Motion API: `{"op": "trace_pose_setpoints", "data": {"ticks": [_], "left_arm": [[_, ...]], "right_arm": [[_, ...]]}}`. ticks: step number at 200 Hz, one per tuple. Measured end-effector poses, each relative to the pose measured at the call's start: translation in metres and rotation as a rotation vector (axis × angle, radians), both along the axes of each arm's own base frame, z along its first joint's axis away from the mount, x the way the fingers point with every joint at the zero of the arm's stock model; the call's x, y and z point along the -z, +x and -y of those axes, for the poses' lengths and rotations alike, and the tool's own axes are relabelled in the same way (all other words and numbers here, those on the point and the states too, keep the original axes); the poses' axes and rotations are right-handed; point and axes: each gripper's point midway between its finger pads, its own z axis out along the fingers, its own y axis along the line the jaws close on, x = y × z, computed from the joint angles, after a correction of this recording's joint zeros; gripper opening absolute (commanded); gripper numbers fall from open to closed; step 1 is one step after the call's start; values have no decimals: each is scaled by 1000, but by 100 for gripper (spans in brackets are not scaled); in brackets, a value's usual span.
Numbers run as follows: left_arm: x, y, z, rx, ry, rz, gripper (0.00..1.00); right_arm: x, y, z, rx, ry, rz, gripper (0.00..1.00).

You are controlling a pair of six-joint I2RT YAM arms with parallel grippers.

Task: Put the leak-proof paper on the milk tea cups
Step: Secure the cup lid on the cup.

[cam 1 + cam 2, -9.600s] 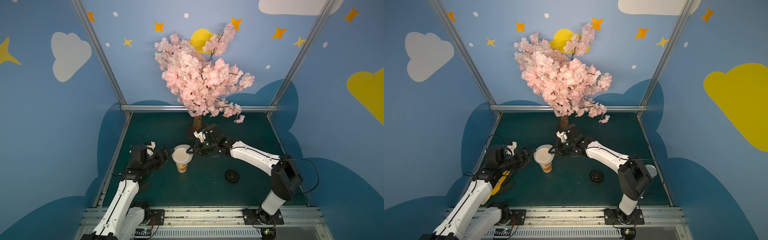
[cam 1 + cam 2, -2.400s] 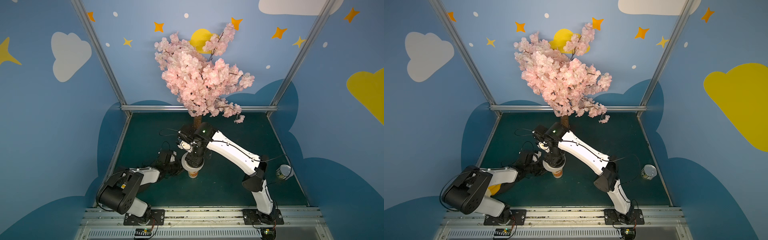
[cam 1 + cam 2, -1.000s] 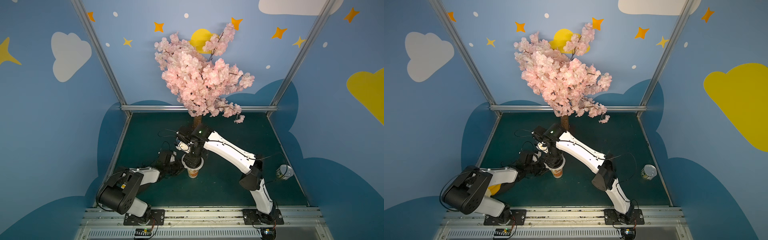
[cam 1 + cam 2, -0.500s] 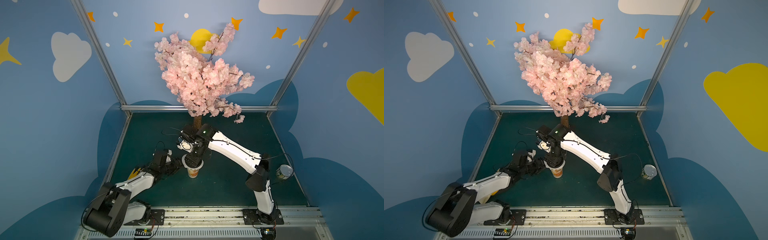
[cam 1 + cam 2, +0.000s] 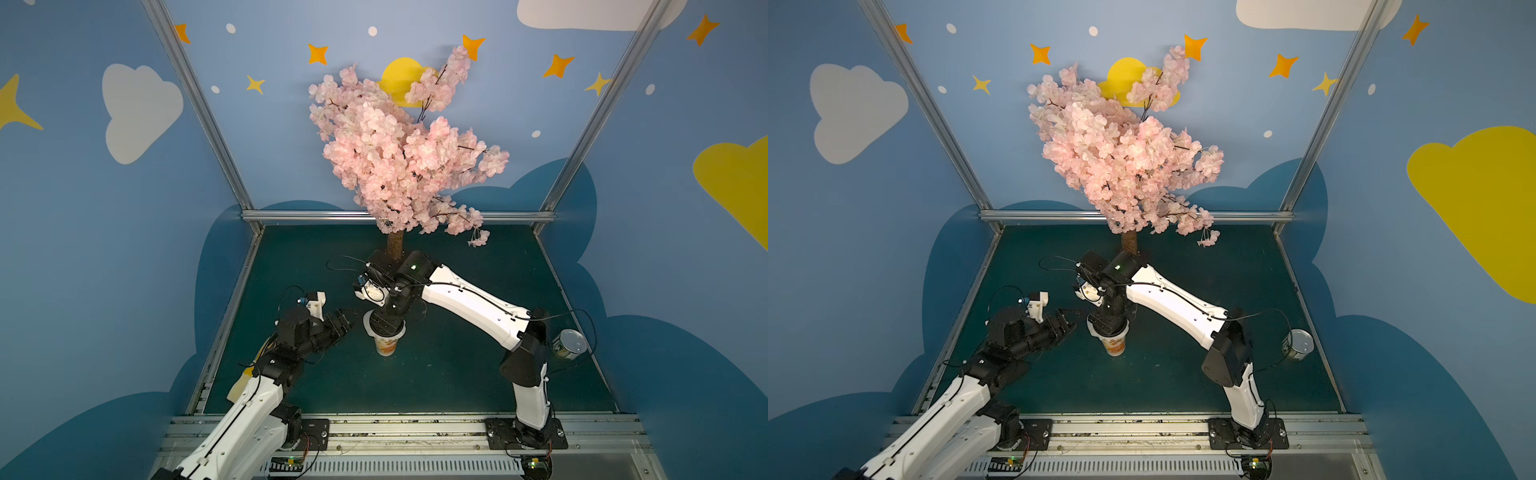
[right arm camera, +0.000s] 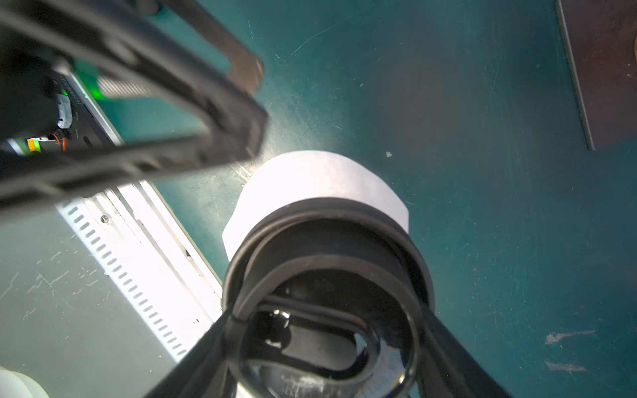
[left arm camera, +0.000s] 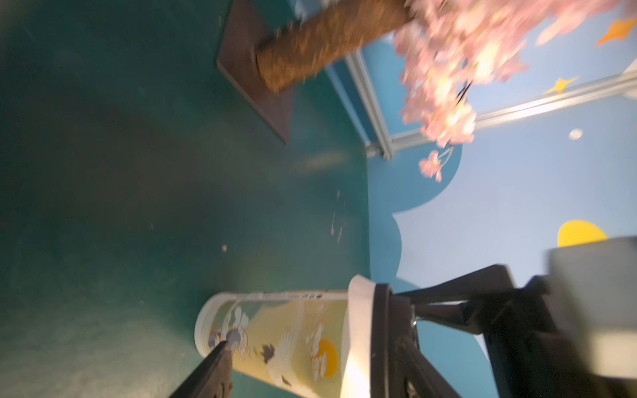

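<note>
The milk tea cup (image 5: 385, 345) (image 5: 1115, 345) stands upright mid-floor, white with orange-yellow print (image 7: 275, 334). The leak-proof paper (image 6: 317, 182) (image 7: 358, 327) lies across its mouth, its edge overhanging all round. My right gripper (image 5: 386, 322) (image 6: 327, 310) points straight down over the cup, shut on a black round lid (image 6: 327, 248) (image 7: 382, 337) that sits on the paper. My left gripper (image 5: 347, 321) (image 5: 1069, 322) hangs just left of the cup, open with nothing between its fingers; one fingertip (image 7: 224, 348) shows in front of the cup's base.
A silvery tin can (image 5: 567, 344) (image 5: 1298, 344) stands at the right edge of the green floor. The blossom tree's trunk (image 5: 395, 245) and dark base plate (image 6: 603, 69) are just behind the cup. Blue walls close three sides.
My left gripper has let go of the cup, opened, and drawn back to the left and upward. The right gripper stays on top of the cup with the lid.
</note>
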Motion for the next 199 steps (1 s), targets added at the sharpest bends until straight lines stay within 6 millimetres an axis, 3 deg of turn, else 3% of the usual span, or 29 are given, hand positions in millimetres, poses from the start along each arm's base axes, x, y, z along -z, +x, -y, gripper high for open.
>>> {"op": "trace_pose_setpoints", "data": {"ticks": [79, 135, 199], "left_arm": [[-12, -11, 26, 121, -82, 0, 66], [0, -8, 29, 121, -71, -42, 55], [0, -3, 35, 103, -51, -15, 43]], "right_arm": [[0, 0, 0, 0, 1, 0, 70], [0, 0, 0, 0, 1, -1, 70], [0, 1, 1, 9, 4, -8, 70]]}}
